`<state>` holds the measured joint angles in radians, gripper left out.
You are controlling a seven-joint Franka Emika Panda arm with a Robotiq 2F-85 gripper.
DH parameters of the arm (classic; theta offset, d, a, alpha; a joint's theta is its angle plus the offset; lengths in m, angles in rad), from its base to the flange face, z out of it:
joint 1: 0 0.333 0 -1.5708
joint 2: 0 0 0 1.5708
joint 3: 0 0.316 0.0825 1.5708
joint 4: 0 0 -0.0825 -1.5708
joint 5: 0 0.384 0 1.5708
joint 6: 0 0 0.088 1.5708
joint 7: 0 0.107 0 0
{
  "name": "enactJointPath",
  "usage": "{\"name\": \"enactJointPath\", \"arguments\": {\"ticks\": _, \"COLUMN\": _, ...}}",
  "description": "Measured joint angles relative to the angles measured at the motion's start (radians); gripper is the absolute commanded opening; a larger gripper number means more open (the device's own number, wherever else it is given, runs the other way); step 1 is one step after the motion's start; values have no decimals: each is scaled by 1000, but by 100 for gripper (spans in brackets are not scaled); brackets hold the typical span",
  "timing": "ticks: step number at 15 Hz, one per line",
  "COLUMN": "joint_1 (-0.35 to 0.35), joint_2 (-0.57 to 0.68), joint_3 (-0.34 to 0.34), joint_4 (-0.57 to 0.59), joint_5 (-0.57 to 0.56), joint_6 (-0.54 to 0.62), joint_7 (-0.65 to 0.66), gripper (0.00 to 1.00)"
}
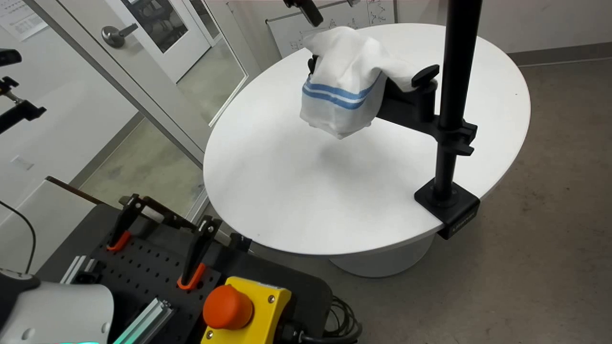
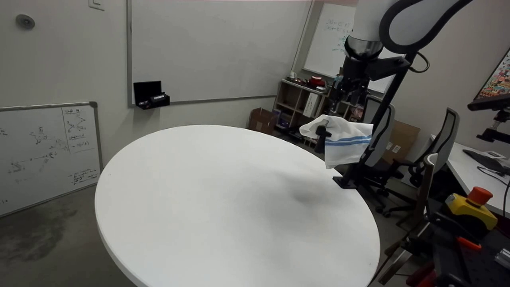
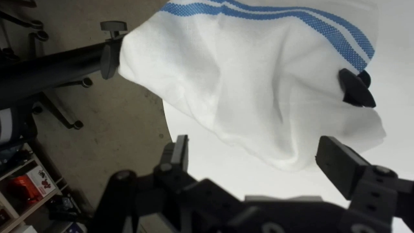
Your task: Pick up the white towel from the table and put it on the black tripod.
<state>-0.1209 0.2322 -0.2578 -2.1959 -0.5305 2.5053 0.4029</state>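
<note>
The white towel with blue stripes drapes over the side arm of the black tripod stand, in both exterior views [image 1: 351,67] [image 2: 346,137]. Its lower edge hangs above the table. The black stand [image 1: 452,95] is clamped at the table edge; it also shows in an exterior view [image 2: 388,97]. In the wrist view, the towel [image 3: 245,71] covers most of the arm, with the stand's bar [image 3: 55,66] at left and a black tip poking out at right. My gripper [image 3: 252,142] is open and empty, fingers wide apart. In an exterior view, my gripper [image 2: 344,101] is just above the towel.
The round white table [image 1: 296,191] lies under the towel. A black cart with clamps and a yellow box [image 1: 258,306] with a red emergency button stands beside it. Office chairs [image 2: 442,139] and a shelf [image 2: 297,97] are behind the stand. A whiteboard [image 2: 48,147] leans on the wall.
</note>
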Motion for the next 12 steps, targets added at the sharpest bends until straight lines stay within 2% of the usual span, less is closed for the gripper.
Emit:
{"name": "enactJointPath", "arguments": {"ticks": 2, "joint_1": 0, "joint_2": -35, "joint_3": 16, "joint_4": -23, "joint_5": 27, "joint_6": 7, "joint_7": -45, "gripper": 100}}
{"name": "enactJointPath", "arguments": {"ticks": 7, "joint_1": 0, "joint_2": -140, "joint_3": 78, "joint_4": -117, "joint_5": 170, "joint_6": 15, "joint_7": -253, "gripper": 100}}
{"name": "enactJointPath", "arguments": {"ticks": 12, "joint_1": 1, "joint_2": -185, "joint_3": 101, "joint_4": -157, "joint_5": 183, "joint_6": 14, "joint_7": -282, "gripper": 100}}
